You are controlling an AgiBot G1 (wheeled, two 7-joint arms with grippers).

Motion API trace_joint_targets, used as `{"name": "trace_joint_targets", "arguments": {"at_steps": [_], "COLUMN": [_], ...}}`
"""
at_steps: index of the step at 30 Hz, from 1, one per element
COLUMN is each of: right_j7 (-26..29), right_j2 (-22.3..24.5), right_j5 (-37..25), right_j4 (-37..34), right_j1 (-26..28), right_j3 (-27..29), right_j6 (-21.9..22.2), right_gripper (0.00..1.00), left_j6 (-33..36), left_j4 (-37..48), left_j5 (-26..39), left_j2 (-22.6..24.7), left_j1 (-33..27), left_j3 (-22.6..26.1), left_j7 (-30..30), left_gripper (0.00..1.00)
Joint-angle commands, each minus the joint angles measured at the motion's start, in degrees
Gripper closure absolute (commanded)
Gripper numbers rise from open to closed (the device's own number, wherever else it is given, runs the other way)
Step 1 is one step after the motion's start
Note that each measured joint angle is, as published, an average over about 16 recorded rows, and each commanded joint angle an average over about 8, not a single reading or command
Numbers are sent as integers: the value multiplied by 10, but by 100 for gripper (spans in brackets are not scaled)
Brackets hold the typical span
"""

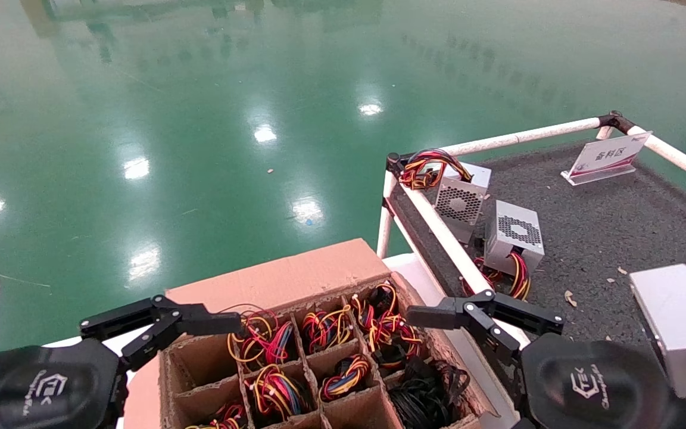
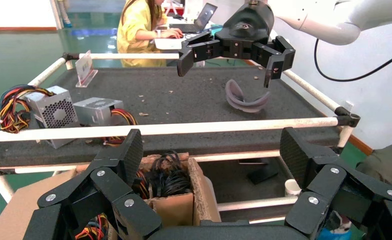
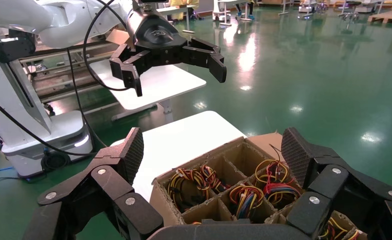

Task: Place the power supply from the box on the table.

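Observation:
The brown cardboard box (image 1: pixel 283 277) with its grid of compartments sits low in the head view, left of the dark grey table (image 1: pixel 605 226). Red-yellow-black wire bundles (image 1: pixel 325 328) fill most cells. No power supply body shows under them. My left gripper (image 1: pixel 164 325) hangs open over the box's left edge, nothing between its fingers (image 2: pixel 211 150). My right gripper (image 1: pixel 468 325) is open and empty above the box's right edge, by the table rail. In the right wrist view the box (image 3: pixel 169 205) and wire bundles (image 3: pixel 246 192) lie below the right gripper (image 3: pixel 213 145).
Two silver units with fan grilles (image 1: pixel 459 199) (image 1: pixel 513 235) stand on the table behind the white rail (image 1: pixel 444 238). A larger plain silver block (image 1: pixel 676 328) at the right is part of my right arm, and a white-and-red sign (image 1: pixel 608 156) is at the back. A grey curled band (image 2: pixel 244 97) lies mid-table.

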Motion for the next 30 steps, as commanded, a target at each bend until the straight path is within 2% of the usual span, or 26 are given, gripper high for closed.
{"name": "trace_joint_targets", "arguments": {"at_steps": [1, 11, 13, 19, 20, 21, 30], "right_j7": [0, 0, 0, 0, 0, 0, 0], "right_j2": [0, 0, 0, 0, 0, 0, 0], "right_j5": [0, 0, 0, 0, 0, 0, 0], "right_j4": [0, 0, 0, 0, 0, 0, 0], "right_j1": [0, 0, 0, 0, 0, 0, 0], "right_j3": [0, 0, 0, 0, 0, 0, 0], "right_j6": [0, 0, 0, 0, 0, 0, 0], "right_gripper": [0, 0, 0, 0, 0, 0, 0], "left_j6": [0, 0, 0, 0, 0, 0, 0], "left_j4": [0, 0, 0, 0, 0, 0, 0], "left_j5": [0, 0, 0, 0, 0, 0, 0], "left_j2": [0, 0, 0, 0, 0, 0, 0], "left_j1": [0, 0, 0, 0, 0, 0, 0], "left_j3": [0, 0, 0, 0, 0, 0, 0], "left_j7": [0, 0, 0, 0, 0, 0, 0], "left_gripper": [0, 0, 13, 89, 95, 100, 100]}}
